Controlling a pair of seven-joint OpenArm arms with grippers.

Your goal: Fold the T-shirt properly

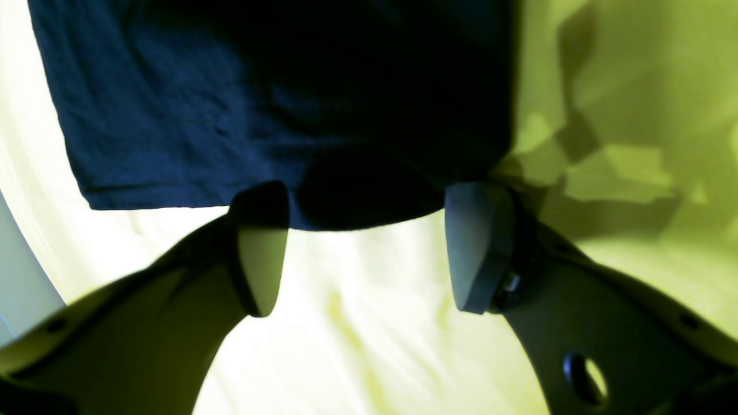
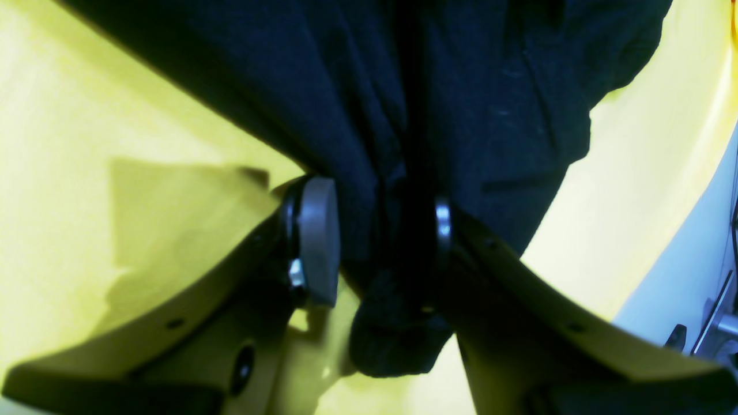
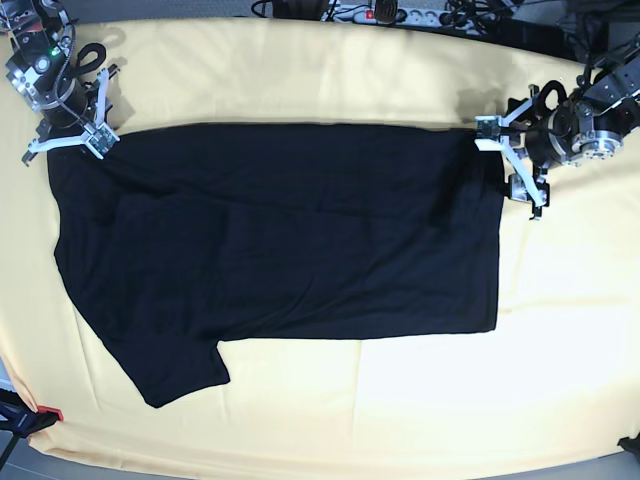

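1. The left gripper [image 1: 369, 248] has its jaws spread wide and empty, straddling the hem corner of the T-shirt [image 3: 280, 240] without touching it.
2. The right gripper [image 2: 380, 242] has its jaws partly apart with a bunched fold of black cloth between them; whether they pinch it I cannot tell.
3. The T-shirt lies flat, plain side up, across the middle of the tablecloth [image 3: 300, 60], one sleeve pointing toward the near edge.
4. It looks a light, limp knit cotton, likely to sag and crease; corners and hems seem the surest holds.
5. The tablecloth is pale yellow, smooth, faintly wrinkled.
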